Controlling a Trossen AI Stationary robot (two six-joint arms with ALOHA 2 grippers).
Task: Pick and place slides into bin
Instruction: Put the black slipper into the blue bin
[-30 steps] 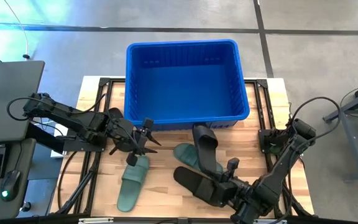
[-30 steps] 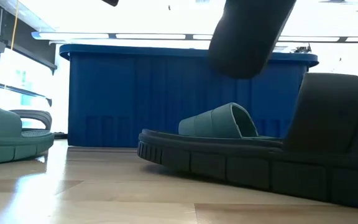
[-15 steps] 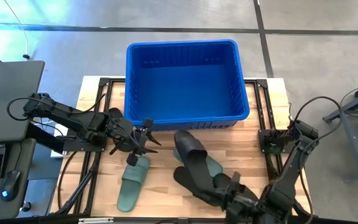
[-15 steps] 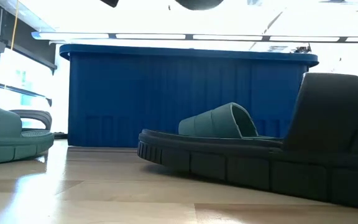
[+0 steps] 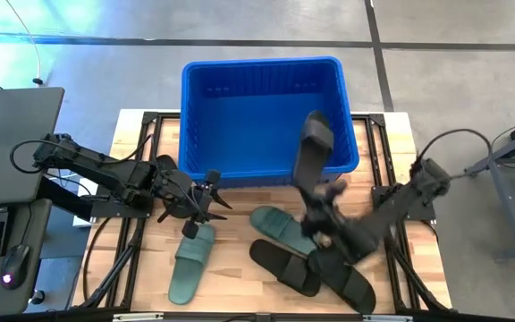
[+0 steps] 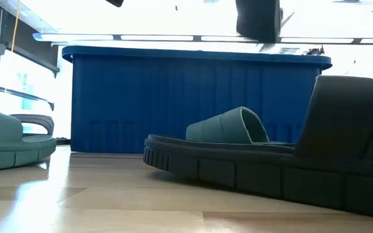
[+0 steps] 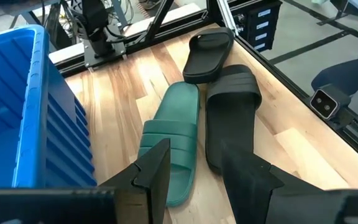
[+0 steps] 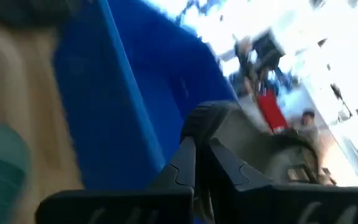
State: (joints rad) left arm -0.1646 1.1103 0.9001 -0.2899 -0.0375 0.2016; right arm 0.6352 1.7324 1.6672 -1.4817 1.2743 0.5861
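One black slide (image 5: 312, 154) is being carried by the right hand (image 5: 325, 199), fingers pinched narrow on its heel end, the toe rising over the near rim of the bin (image 5: 262, 112). Grip is sitting at one extreme of the slide, so the free end is likely swinging; it could clip the rim and fall back onto the tabletop (image 5: 231, 268), or twist out of the pinch before clearing the wall. Left hand (image 5: 199, 207) is waiting half open above a green slide (image 5: 189, 260). Second green slide (image 5: 280, 228) and two black slides (image 5: 316, 273) are lying on the tabletop below the right arm, where a dropped slide would be landing.
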